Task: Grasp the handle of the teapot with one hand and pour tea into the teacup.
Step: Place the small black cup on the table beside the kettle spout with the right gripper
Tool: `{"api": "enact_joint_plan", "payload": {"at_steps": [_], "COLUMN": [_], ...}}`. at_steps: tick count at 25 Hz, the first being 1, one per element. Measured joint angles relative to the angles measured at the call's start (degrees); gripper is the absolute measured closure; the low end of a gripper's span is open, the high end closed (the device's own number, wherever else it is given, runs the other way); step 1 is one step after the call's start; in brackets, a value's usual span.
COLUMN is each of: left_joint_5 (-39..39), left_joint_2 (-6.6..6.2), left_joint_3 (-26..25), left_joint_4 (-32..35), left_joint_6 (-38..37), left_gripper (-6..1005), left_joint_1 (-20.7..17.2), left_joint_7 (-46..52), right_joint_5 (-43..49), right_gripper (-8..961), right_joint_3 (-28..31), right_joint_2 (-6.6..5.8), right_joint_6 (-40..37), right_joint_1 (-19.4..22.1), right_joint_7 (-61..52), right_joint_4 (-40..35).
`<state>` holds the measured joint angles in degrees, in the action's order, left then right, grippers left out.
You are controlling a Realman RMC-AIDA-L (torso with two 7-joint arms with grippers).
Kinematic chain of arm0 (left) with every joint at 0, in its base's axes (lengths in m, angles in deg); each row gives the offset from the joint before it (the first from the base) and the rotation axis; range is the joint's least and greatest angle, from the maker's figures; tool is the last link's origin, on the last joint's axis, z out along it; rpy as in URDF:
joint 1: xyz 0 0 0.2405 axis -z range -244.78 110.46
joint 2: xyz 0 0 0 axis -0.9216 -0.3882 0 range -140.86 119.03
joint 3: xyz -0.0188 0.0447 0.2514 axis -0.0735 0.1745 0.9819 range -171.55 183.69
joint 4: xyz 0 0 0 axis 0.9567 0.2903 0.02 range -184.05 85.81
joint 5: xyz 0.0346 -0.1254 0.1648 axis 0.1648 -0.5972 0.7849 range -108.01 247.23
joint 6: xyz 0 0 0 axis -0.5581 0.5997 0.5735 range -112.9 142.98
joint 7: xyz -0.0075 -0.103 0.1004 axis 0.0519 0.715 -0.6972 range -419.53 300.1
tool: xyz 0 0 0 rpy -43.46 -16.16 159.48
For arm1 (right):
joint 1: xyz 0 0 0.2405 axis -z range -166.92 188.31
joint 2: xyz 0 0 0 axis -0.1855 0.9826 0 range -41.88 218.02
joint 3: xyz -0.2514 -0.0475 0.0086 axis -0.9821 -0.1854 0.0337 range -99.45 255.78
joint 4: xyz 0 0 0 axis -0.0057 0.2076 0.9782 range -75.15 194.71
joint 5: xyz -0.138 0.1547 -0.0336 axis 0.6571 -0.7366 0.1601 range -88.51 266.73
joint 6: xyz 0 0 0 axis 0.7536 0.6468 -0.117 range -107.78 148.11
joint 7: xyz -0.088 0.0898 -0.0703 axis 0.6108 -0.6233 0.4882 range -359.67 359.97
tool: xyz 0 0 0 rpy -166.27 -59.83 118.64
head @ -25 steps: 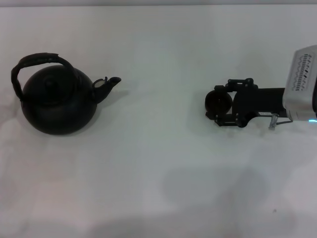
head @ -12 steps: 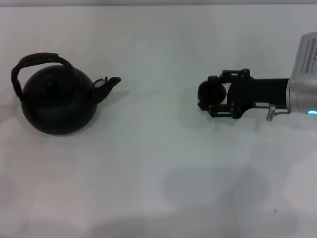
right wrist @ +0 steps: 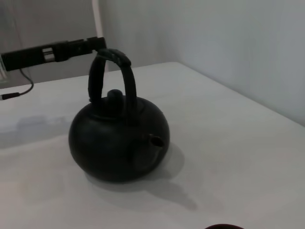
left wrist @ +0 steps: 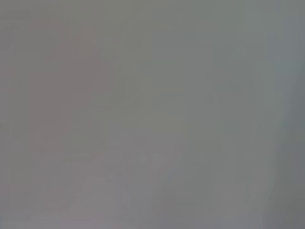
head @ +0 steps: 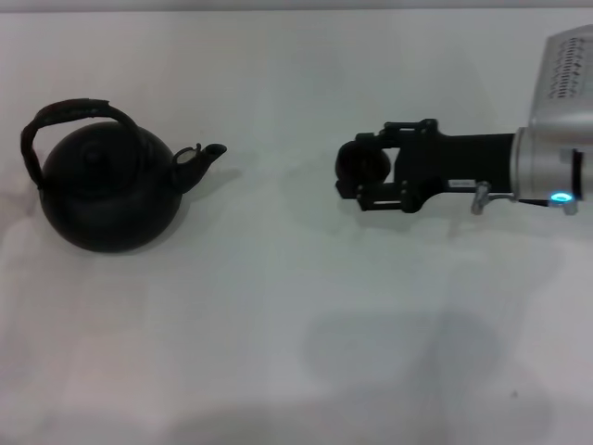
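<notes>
The matte black teapot stands upright at the table's left, its spout pointing right and its arched handle free above the lid. My right gripper reaches in from the right, shut on the small black teacup, well to the right of the spout. In the right wrist view the teapot faces the camera with its handle upright, and only a sliver of the teacup shows. The left gripper is out of the head view; its wrist view is plain grey.
The white table spreads around both objects, with bare surface between spout and cup. In the right wrist view my left gripper with a trailing cable sits beyond the teapot, before a pale wall.
My right gripper has carried the teacup leftward, toward the teapot, and a little farther back. The teapot has stayed put.
</notes>
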<state>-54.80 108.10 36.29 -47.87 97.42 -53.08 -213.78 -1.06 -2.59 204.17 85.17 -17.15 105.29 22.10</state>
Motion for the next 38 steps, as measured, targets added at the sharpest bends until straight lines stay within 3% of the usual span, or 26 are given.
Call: {"api": "enact_joint_plan", "payload": {"at_steps": [7, 16, 38], "left_joint_5": [0.20, 0.23, 0.23], "left_joint_2": [0.08, 0.09, 0.17], "left_joint_3": [0.13, 0.19, 0.18], "left_joint_4": [-0.02, -0.02, -0.02], "left_joint_6": [-0.04, 0.12, -0.56], "left_gripper": [112, 111, 111], "left_joint_1": [0.06, 0.45, 1.24], "left_joint_7": [0.00, 0.00, 0.00], "right_joint_5": [-4.40, -7.36, -7.02], "right_gripper": [199, 185, 149], "right_joint_3": [-11.33, -20.46, -21.47], "right_joint_2": [0.07, 0.09, 0.00], "right_joint_6": [-8.64, -17.95, -19.63], "right_joint_1": [-2.28, -3.28, -2.76], "right_joint_7": [-1.23, -1.68, 1.90], "right_joint_4": [0.26, -0.07, 1.20]}}
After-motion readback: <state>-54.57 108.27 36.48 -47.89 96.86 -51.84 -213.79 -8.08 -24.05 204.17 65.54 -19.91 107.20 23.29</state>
